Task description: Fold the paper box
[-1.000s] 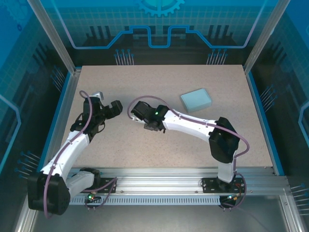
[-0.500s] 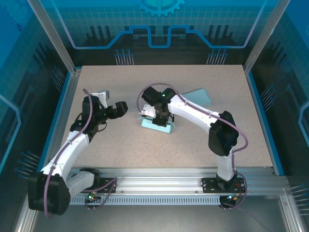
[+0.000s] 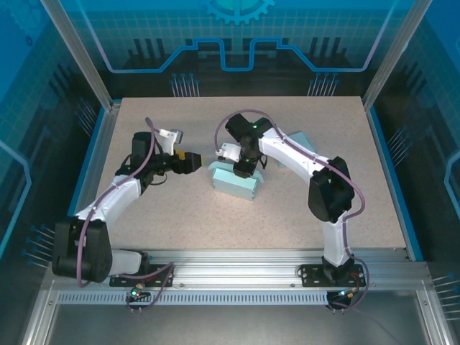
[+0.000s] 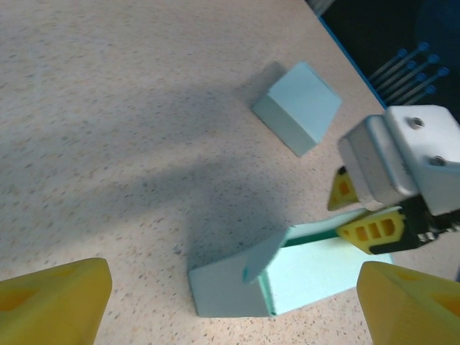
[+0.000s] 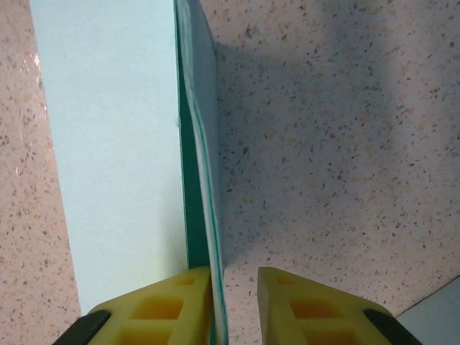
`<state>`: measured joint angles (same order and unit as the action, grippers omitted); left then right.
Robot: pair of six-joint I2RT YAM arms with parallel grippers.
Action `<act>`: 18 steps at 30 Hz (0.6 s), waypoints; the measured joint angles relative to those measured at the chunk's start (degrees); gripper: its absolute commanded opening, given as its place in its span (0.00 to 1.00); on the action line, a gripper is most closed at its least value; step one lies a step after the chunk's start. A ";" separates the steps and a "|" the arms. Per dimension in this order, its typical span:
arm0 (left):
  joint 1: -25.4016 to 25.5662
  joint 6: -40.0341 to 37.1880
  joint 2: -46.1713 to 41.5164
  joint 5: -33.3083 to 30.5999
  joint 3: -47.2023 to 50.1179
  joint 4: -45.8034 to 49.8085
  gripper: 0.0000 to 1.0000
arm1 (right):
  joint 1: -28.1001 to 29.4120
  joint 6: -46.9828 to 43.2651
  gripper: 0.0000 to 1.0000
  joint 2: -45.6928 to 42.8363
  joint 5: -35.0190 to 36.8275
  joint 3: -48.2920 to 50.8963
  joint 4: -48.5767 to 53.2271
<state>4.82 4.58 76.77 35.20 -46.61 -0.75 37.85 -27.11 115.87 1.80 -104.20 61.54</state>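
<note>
The pale teal paper box [image 3: 234, 184] lies on the table in the middle, partly formed. In the left wrist view the paper box [image 4: 316, 277] has one end flap [image 4: 264, 253] sticking up loose. My right gripper [image 3: 243, 167] points down over its far long edge. In the right wrist view the right gripper [image 5: 235, 277] is slightly open around a thin upright flap [image 5: 203, 172]; the flap touches the left finger, with a gap to the right one. My left gripper [image 3: 194, 162] hovers just left of the box, and in its own view the left gripper [image 4: 231, 277] is wide open, holding nothing.
A second, closed teal box [image 3: 300, 137] sits behind the right arm and is seen as a small closed box [image 4: 297, 106] in the left wrist view. The tabletop [image 3: 180, 223] is bounded by blue rails and the frame posts.
The right arm swung back and set the box down on the table, then its jaws began to part. The left gripper moved right toward the box.
</note>
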 measured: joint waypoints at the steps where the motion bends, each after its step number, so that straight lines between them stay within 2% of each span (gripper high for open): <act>1: 0.00 -1.57 1.03 1.75 -0.83 0.04 0.88 | -0.07 -0.04 0.27 0.26 -0.28 -0.39 -0.02; 7: 0.00 -11.85 6.34 7.32 -7.54 5.33 0.84 | -0.15 -0.22 0.37 1.16 -0.79 -1.68 -0.13; 15: 0.02 -25.14 8.33 8.15 -10.88 13.70 0.78 | -0.20 0.52 0.52 1.16 -0.83 -3.13 -0.28; 18: 0.22 -29.03 9.25 8.00 -11.34 16.90 0.70 | -0.33 0.81 0.57 1.16 -0.83 -3.63 -0.28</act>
<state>5.04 -24.45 86.02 43.20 -57.95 16.14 37.52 -26.30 117.03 0.97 -107.83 61.25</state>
